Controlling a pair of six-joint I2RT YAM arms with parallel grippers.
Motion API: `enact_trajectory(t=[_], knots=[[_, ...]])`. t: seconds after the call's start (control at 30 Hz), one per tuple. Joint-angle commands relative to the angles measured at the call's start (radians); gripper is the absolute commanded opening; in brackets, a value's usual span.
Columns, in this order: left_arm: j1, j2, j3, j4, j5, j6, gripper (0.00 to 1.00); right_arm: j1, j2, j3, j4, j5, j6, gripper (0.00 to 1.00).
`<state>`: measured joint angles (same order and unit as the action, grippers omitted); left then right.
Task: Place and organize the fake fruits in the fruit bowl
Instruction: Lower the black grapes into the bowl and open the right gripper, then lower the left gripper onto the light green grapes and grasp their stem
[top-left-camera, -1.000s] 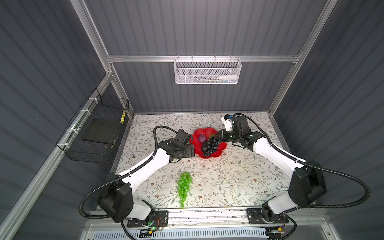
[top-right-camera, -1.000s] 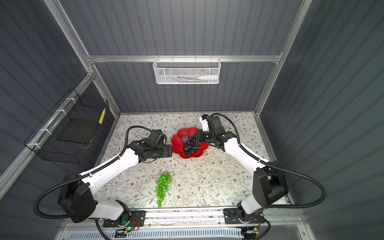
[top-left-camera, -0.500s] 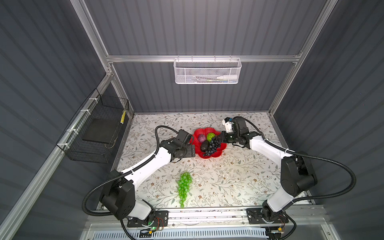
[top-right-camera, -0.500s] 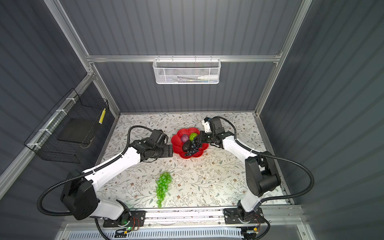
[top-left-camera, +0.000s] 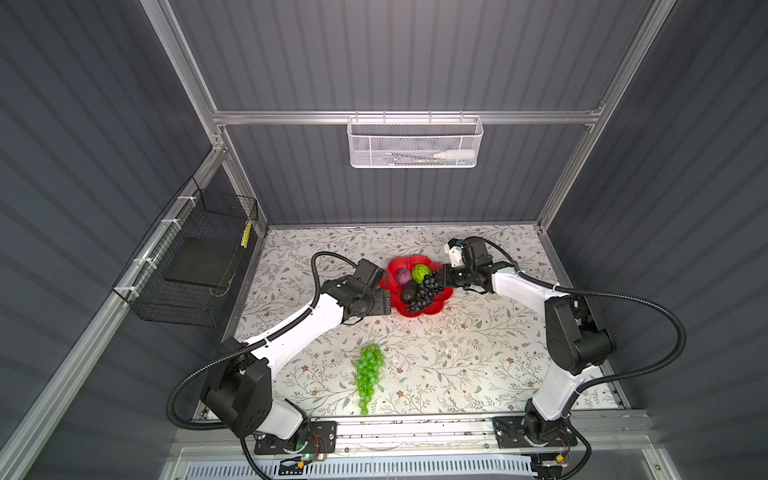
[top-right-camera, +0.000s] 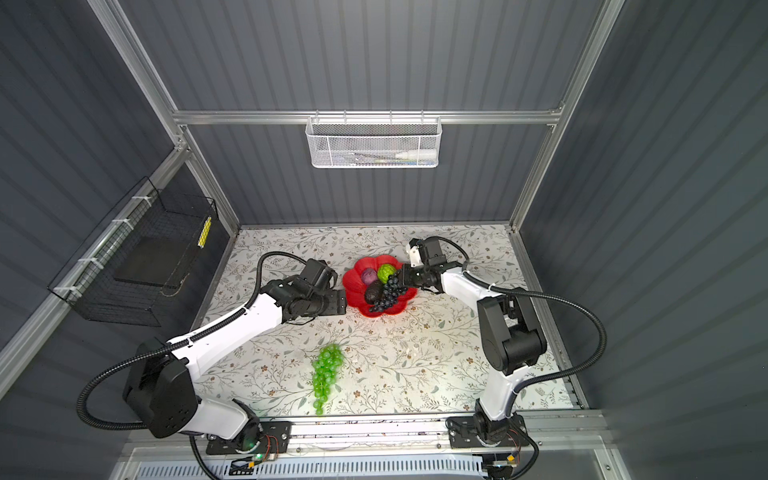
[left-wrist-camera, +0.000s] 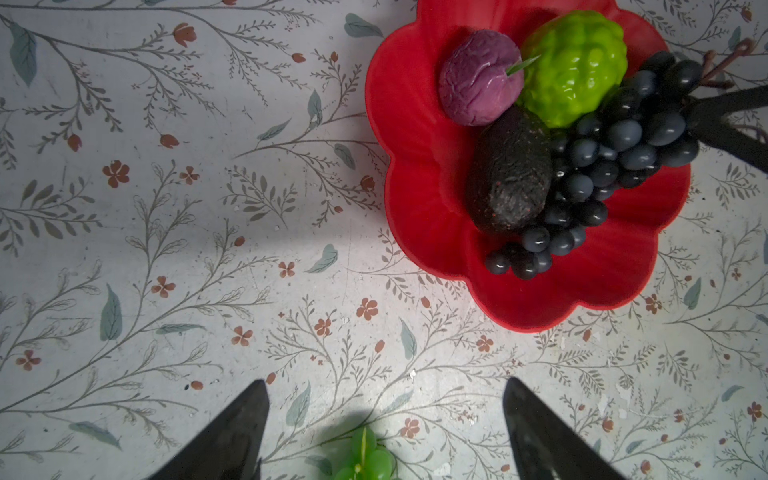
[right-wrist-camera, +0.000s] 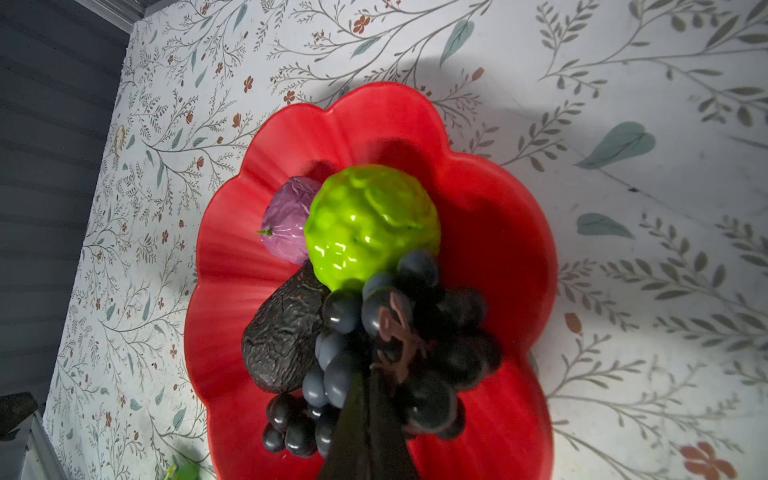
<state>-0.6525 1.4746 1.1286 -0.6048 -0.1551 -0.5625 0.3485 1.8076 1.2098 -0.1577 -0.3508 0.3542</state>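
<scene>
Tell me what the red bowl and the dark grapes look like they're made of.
The red bowl: likely moulded plastic, glossy, judging by its sheen and ribbed petals. The dark grapes: probably plastic or rubber, semi-matte; smooth beads with soft highlights on a brown stem.

**Five fruits, one bowl, two baskets**

There are five fake fruits. Two are grape bunches: one translucent green grape bunch (top-left-camera: 368, 374) and one dark blue-black grape bunch (top-left-camera: 426, 291). The others are one small purple ball (top-left-camera: 402, 276), one bumpy lime-green fruit (top-left-camera: 420, 272) and one rough black oval (top-left-camera: 410, 293). There is one red fruit bowl (top-left-camera: 434, 309). The baskets number two: one white mesh basket (top-left-camera: 413, 143) and one black wire basket (top-left-camera: 191, 266). There are two hands: one left hand (left-wrist-camera: 384, 384) and one right hand (right-wrist-camera: 374, 378).
</scene>
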Motion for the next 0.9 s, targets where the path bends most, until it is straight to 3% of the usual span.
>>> enact_trajectory(t=[0.0, 0.2, 0.4, 0.67, 0.87], knots=[[0.007, 0.001, 0.020, -0.030, 0.010, -0.023, 0.89, -0.001, 0.004, 0.041, -0.010, 0.004, -0.021, 0.08], [0.009, -0.041, -0.036, -0.095, 0.013, -0.047, 0.90, -0.001, -0.044, 0.054, -0.028, 0.004, -0.038, 0.38], [0.021, -0.054, -0.089, -0.143, 0.084, -0.050, 0.86, 0.002, -0.115, 0.022, -0.032, 0.004, -0.054, 0.58], [0.025, -0.025, -0.145, -0.140, 0.212, -0.028, 0.73, 0.013, -0.220, -0.046, -0.042, 0.103, -0.066, 0.70], [0.025, 0.023, -0.202, -0.074, 0.311, -0.037, 0.66, 0.015, -0.283, -0.133, 0.027, 0.107, -0.015, 0.70]])
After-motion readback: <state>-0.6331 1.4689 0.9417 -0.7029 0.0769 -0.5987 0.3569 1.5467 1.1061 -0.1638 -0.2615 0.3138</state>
